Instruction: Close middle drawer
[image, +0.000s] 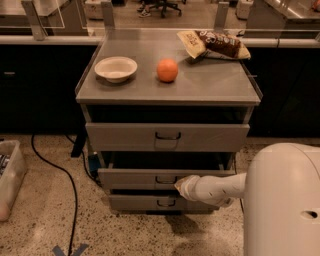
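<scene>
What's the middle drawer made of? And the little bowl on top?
The middle drawer looks like grey metal with a dull finish: its thin, flat front has a soft sheen like the rest of the cabinet. The bowl is matte off-white, maybe paper or ceramic; the look leaves that open. The end effector sits at the drawer's front, near its centre.

On the tabletop (200, 85) the bowl (115, 68) lies at the left and the round fruit (167, 70) just right of it, near the middle. The snack bag (214, 45) lies behind them, at the right rear corner. Below sit the top drawer (125, 136), the middle drawer (130, 178) (its front standing forward) and the bottom drawer (135, 202). The gripper (182, 184) is at the middle drawer's front, just right of its handle (165, 179), reaching in from the right. A cable (60, 172) and a bin (10, 175) lie on the floor to the left.
</scene>
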